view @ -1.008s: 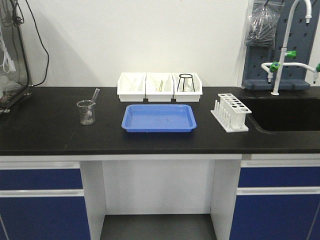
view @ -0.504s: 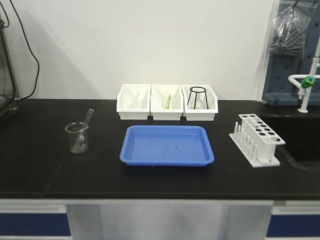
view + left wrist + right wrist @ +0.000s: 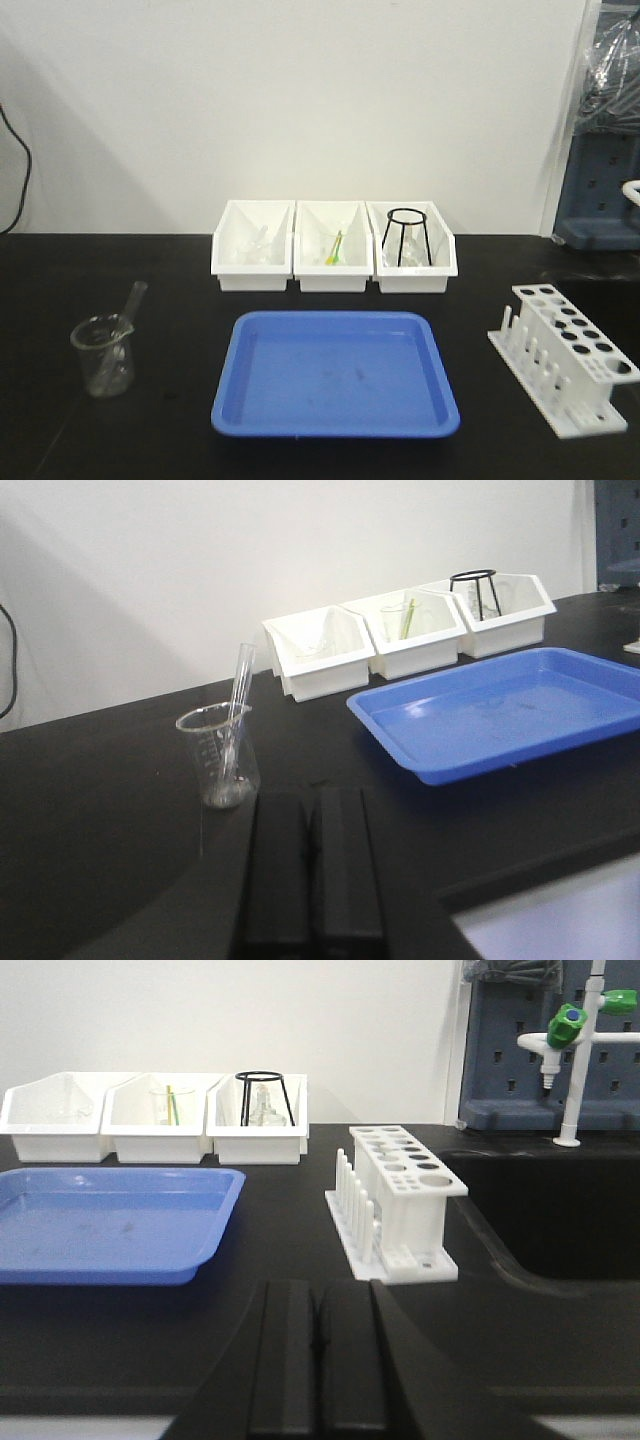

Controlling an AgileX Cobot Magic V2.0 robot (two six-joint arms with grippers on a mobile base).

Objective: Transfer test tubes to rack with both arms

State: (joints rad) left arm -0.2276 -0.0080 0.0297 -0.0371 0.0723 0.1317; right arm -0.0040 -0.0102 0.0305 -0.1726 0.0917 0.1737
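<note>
One clear test tube (image 3: 131,303) leans in a glass beaker (image 3: 101,358) at the left of the black bench. The same test tube (image 3: 240,692) and beaker (image 3: 219,758) stand just ahead and left of my left gripper (image 3: 313,802), which is shut on nothing. The white rack (image 3: 567,371) stands at the right with its holes showing no tubes. In the right wrist view the rack (image 3: 401,1196) is ahead and slightly right of my right gripper (image 3: 317,1292), also shut and holding nothing. Neither gripper shows in the front view.
A blue tray (image 3: 335,432) lies at the middle of the bench, in front of three white bins (image 3: 334,280) by the wall; the right bin holds a black wire stand (image 3: 407,236). A sink (image 3: 560,1215) and a tap (image 3: 580,1050) lie right of the rack.
The front view has drawn closer to the bench, so everything on it looks larger. Nothing on the bench has shifted.
</note>
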